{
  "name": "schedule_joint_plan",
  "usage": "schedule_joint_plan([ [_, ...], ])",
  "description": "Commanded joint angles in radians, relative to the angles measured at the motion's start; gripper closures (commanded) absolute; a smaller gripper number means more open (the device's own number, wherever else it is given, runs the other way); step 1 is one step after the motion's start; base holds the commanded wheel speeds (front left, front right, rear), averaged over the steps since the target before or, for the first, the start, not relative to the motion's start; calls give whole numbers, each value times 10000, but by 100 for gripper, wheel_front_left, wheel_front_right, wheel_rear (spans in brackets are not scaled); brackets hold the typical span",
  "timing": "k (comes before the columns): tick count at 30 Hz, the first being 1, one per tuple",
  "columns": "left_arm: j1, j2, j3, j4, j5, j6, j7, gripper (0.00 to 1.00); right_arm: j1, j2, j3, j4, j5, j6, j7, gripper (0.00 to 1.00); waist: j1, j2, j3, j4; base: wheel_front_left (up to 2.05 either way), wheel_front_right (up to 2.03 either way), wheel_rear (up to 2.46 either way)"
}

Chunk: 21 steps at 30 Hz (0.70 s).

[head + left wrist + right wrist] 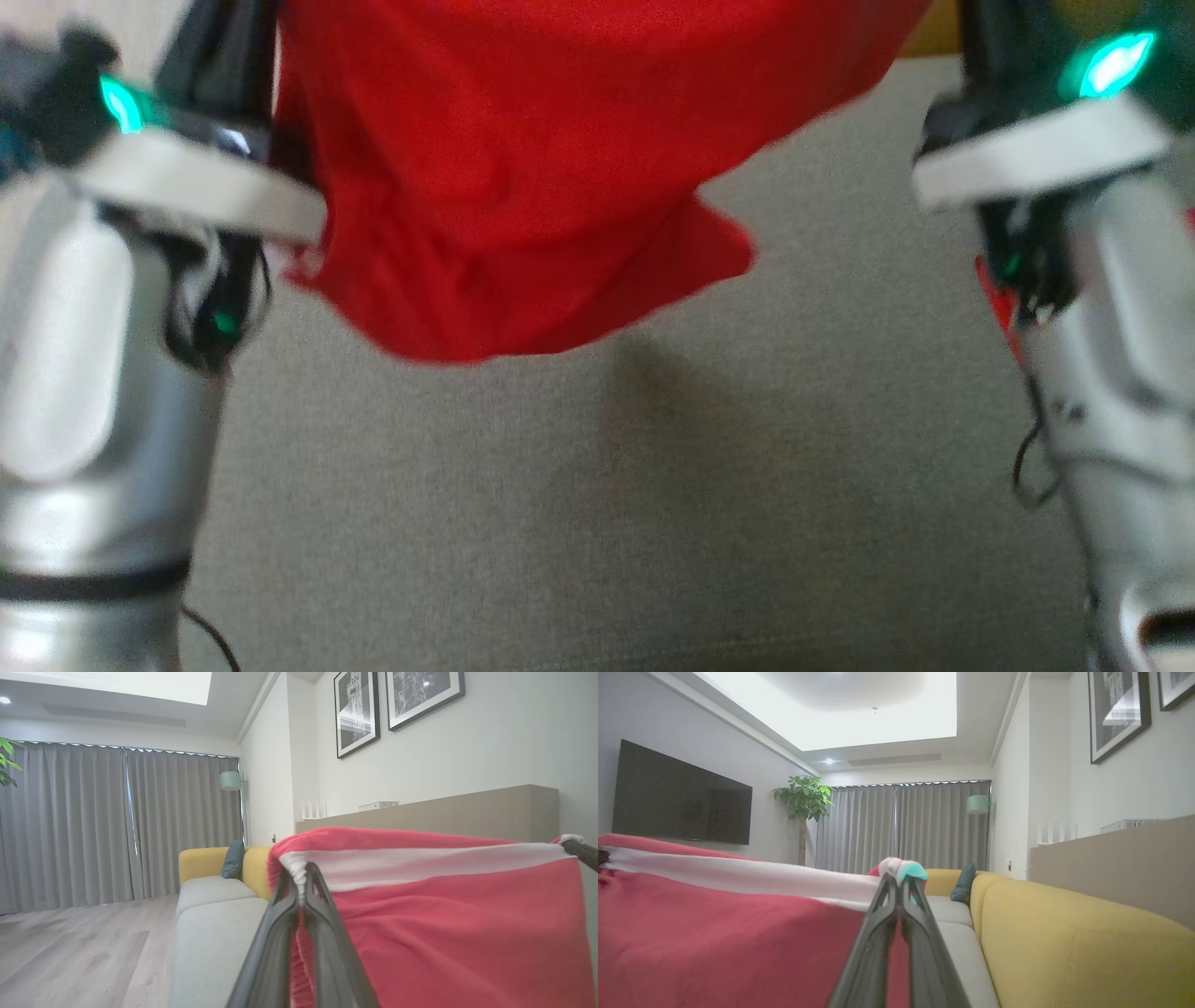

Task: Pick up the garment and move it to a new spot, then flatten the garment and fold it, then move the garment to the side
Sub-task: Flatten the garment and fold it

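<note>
Over grey sofa cushion (653, 504): red garment (523, 187), hoisted clear. Clamped tight at its white band (420, 863) by left gripper (301, 873) and right gripper (900, 882). Placing, flattening, folding yet to come.

A teal cushion (232, 858) sits on the yellow sofa (201, 861), grey curtains (93, 821) behind it.
</note>
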Motion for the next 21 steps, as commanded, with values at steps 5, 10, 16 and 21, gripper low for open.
schedule_joint_plan([
  [5,-2373,667,81,554,131,14,367,100,-2093,55,-189,323,-377,65,316,100,0,0,1763,191,0,0,0],
  [10,-4216,564,260,2006,419,232,-402,100,-4061,292,-382,1763,-1334,65,-225,100,0,0,2809,216,0,0,0],
  [16,-5768,247,424,3083,553,337,-979,100,-5688,542,-1206,3051,-2407,65,-771,100,0,0,3559,268,0,0,0],
  [21,-5448,-179,503,4235,347,229,-1109,100,-5460,791,-1495,4004,-2804,65,-976,100,0,0,3764,245,0,0,0],
])
